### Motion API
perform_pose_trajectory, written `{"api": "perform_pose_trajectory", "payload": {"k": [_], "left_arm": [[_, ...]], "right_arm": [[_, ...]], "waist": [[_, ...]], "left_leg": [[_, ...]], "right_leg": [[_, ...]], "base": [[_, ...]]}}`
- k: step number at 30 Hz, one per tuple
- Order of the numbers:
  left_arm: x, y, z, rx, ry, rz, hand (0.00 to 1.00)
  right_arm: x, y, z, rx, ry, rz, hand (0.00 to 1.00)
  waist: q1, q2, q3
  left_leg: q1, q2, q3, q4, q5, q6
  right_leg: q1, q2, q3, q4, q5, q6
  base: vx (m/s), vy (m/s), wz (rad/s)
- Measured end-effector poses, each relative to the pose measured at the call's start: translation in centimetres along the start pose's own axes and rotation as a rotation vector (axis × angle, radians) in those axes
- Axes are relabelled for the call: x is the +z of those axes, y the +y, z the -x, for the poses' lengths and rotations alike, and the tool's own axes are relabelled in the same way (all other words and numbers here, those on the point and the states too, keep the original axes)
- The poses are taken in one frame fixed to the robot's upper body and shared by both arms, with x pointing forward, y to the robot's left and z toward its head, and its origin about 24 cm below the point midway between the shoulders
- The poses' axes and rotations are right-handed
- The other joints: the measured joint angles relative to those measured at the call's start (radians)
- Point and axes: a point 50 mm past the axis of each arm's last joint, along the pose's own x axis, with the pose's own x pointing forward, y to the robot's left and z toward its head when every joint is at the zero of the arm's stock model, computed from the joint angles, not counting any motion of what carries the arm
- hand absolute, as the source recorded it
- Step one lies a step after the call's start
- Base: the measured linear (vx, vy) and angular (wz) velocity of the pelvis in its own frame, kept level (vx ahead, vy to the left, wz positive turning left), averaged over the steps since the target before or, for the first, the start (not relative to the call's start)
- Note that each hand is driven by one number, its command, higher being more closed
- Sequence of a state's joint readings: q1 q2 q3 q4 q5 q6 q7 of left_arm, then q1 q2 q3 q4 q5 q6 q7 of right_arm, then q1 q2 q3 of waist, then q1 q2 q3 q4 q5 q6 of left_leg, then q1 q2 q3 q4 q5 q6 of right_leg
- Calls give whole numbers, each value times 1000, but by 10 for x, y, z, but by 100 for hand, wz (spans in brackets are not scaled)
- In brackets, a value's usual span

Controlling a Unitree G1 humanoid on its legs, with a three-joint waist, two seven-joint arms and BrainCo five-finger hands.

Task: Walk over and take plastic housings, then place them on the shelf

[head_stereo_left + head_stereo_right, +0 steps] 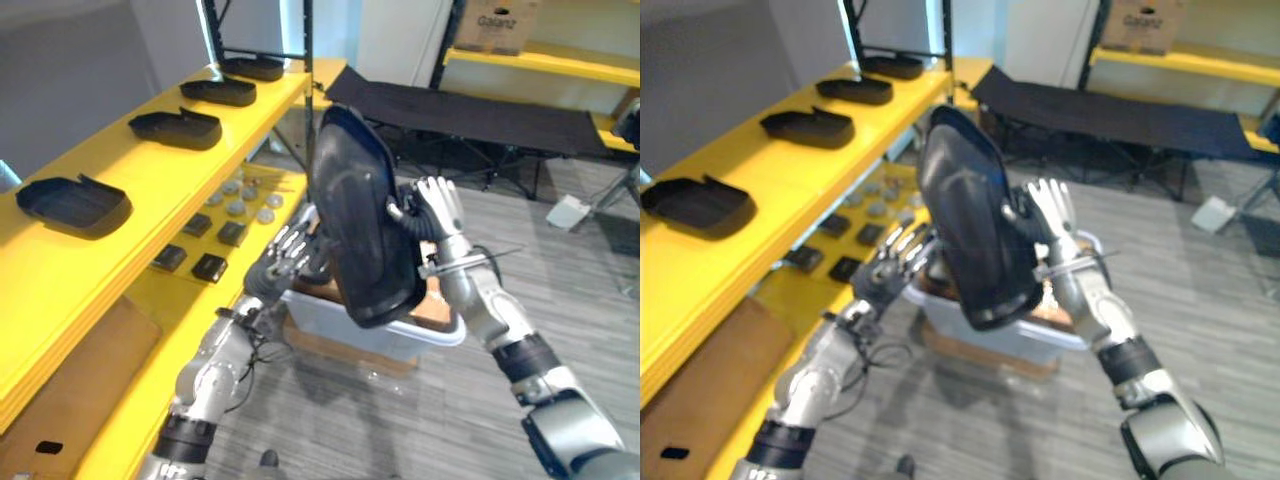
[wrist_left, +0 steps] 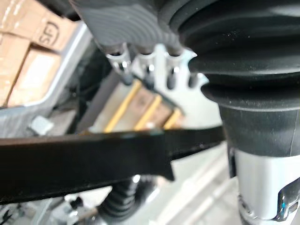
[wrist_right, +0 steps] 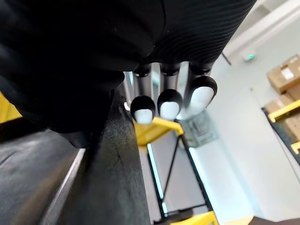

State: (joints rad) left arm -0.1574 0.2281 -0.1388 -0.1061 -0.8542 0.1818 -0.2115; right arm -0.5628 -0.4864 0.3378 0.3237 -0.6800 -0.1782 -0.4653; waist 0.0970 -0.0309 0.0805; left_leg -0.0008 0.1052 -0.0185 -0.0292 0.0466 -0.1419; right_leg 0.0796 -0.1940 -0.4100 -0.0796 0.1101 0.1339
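Both arms reach forward. The left hand (image 1: 290,250), fingers straight, is beside the upright black plastic housing (image 1: 360,220) at 8 o'clock. The right hand (image 1: 437,205), fingers likewise straight, grips its edge at 3 o'clock, above the grey bin (image 1: 420,335).

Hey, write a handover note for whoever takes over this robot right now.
Left hand: open, empty. Right hand: holding a black plastic housing, above the grey bin.
Done: four housings lie on the yellow shelf's top board.
Left: set this one on the shelf too; bare board shows between the nearest two.
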Motion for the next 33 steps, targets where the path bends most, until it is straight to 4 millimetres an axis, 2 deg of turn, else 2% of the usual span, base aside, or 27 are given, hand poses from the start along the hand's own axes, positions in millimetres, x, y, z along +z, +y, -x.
{"api": "perform_pose_trajectory", "payload": {"k": [11,21,25,33], "left_arm": [[-17,-2,0,2,130,-58,0],[-25,1,3,24,179,-74,0],[-39,4,3,41,243,-81,0],[-45,2,0,31,275,-135,0]], "right_arm": [[14,12,0,23,-19,-35,100],[27,18,-6,35,-54,-51,100],[29,22,-4,54,-64,-49,100],[25,45,7,149,-33,-20,100]], "waist": [[4,2,-2],[2,9,-5],[5,12,-8],[22,12,-8]], "left_leg": [[0,-1,-4,0,1,0],[1,-2,-9,0,4,0],[-1,0,-28,-1,6,-2],[-5,4,-31,1,7,-4]], "right_leg": [[3,0,-5,0,0,0],[5,-1,-10,0,0,0],[12,2,-23,0,-2,-1],[10,5,-25,0,-2,-1]], "base": [[0,0,0],[-1,0,0],[-11,-6,8],[0,0,0]]}}
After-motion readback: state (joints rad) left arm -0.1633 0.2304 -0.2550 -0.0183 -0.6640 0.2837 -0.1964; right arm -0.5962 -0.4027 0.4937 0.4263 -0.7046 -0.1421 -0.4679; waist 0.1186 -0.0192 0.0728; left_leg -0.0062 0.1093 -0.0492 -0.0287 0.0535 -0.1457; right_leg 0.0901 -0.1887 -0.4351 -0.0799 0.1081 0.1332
